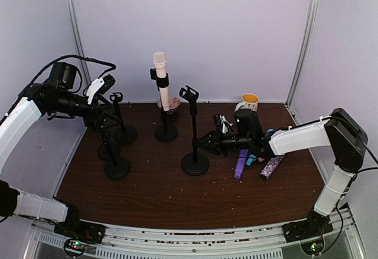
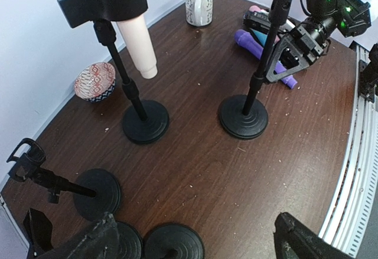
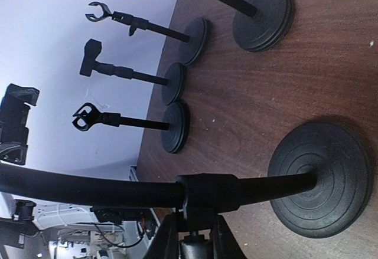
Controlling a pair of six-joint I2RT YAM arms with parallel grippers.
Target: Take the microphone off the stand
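**Microphone in its clip, right gripper on the neighbouring stand**

The cream microphone (image 1: 160,76) stands nearly upright at the back of the bench (image 1: 147,194). Its head is up and the black clip of the microphone stand (image 1: 166,132) pinches it about the middle. Nothing else touches it. Seated like that, it probably needs a lift along its own length to come free. A sideways pull would likely tip the stand on its small round base.

The right gripper (image 3: 196,215) is closed tight around the collar on the pole of an empty stand (image 1: 195,163), which is just in front of and beside the loaded one. That stand's clip holds nothing. My reading is that this grip steadies or shifts the empty stand so it does not block the reach to the microphone behind. It does nothing for the microphone itself.

The left gripper (image 2: 195,219) hangs with its jaws spread wide and nothing between them, over the spare stands (image 1: 117,168) at the left side, looking toward the microphone. It seems the better placed to take the handle below the clip. A purple microphone (image 1: 241,164) lies flat at the right, well apart.
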